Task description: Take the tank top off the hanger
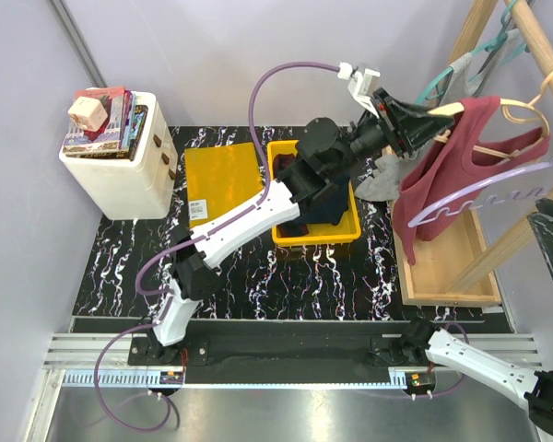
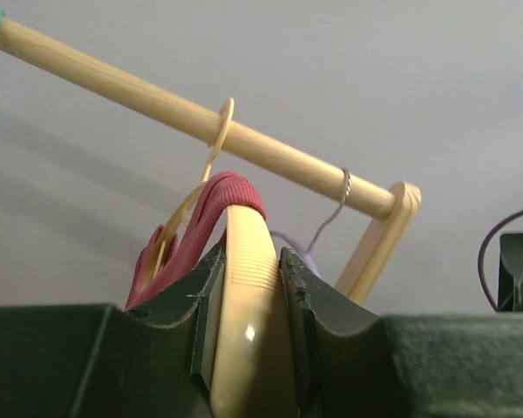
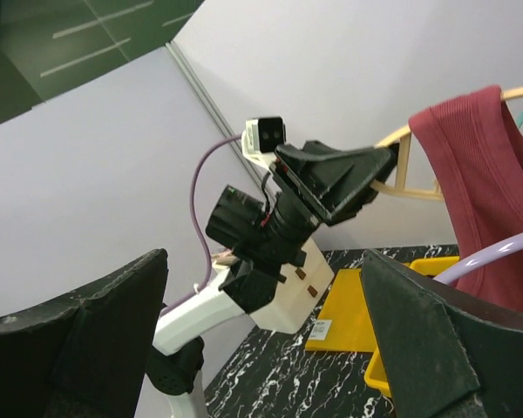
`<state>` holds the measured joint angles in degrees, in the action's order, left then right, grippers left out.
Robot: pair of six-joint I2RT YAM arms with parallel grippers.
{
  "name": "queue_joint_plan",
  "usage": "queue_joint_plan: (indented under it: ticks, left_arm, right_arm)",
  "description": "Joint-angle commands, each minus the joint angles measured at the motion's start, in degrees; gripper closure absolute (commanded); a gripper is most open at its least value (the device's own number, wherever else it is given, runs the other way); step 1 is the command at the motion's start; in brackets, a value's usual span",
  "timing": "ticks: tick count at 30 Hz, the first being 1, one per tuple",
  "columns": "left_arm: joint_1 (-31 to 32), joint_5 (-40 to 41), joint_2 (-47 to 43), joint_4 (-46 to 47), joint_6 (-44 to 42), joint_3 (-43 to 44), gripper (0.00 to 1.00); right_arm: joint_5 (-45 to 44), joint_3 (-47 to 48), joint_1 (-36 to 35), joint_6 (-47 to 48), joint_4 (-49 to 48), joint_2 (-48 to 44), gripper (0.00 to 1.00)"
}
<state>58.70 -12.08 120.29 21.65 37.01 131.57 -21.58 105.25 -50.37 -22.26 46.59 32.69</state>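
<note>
1. Tank top (image 1: 453,170): dark red, ribbed. It hangs on the hanger (image 1: 519,113) at the right side of the table (image 1: 350,276), above the wooden rack (image 1: 442,272). One strap loops over the hanger's near arm; the body drapes down and toward the table. It is not off the hanger.

2. Hanger: cream-coloured. Its hook sits over the wooden rail (image 2: 283,157). In the left wrist view the strap of the tank top (image 2: 211,209) lies over the hanger (image 2: 244,296) just beyond the fingers.

3. Left gripper (image 1: 433,118): arm stretched up and to the right across the yellow bin (image 1: 286,238). The jaws are closed on the near end of the hanger arm. The left wrist view confirms both fingers (image 2: 207,287) of the left gripper (image 2: 250,261) pressing the cream arm from either side. The strap touches the fingertip area; whether any cloth is pinched cannot be told.

4. Right gripper (image 3: 261,344): jaws spread wide, nothing between them. It faces the left gripper, the hanger (image 3: 405,157) and the tank top (image 3: 479,183) from a position apart from all three.

5. Other items: a purple hanger (image 1: 488,195) hangs in front of the tank top. The yellow bin holds dark clothing. A grey cloth (image 1: 378,184) lies between bin and rack.
</note>
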Motion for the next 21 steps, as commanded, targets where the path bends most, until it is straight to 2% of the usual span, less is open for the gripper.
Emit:
queue_joint_plan:
  ticks: [1, 8, 9, 10, 14, 17, 21]
  left_arm:
    - [4.40, -4.01, -4.88, 7.17, -2.99, -7.43, 1.00]
    - [5.46, -0.58, -10.68, 10.43, -5.90, -21.78, 1.00]
    - [5.46, -0.58, -11.47, 10.95, -6.25, -23.79, 0.97]
    - [5.46, -0.75, -11.66, 10.78, -6.86, -24.25, 0.93]
    - [5.46, -1.63, -12.10, 7.27, -9.50, -24.17, 0.65]
    - [5.46, -0.93, -12.01, 3.15, -12.92, -22.15, 0.56]
    - [5.29, -0.58, -7.97, -6.96, -16.09, -12.85, 0.46]
  right_arm:
    - [-2.14, 1.01, -0.17, 0.99, -0.27, -0.78, 0.00]
    - [-3.73, 0.13, -0.17, 0.90, -0.18, -2.01, 0.00]
    - [-3.64, 0.04, -0.17, 0.90, -0.18, -1.93, 0.00]
    - [-3.64, -0.13, -0.17, 0.90, -0.36, -1.84, 0.00]
    - [-3.81, -1.10, -0.17, 0.99, -0.27, -1.84, 0.00]
    - [-4.34, -2.07, -0.17, 0.99, -0.18, -2.10, 0.00]
    - [-5.05, -3.74, -0.17, 0.82, -0.27, -2.45, 0.00]
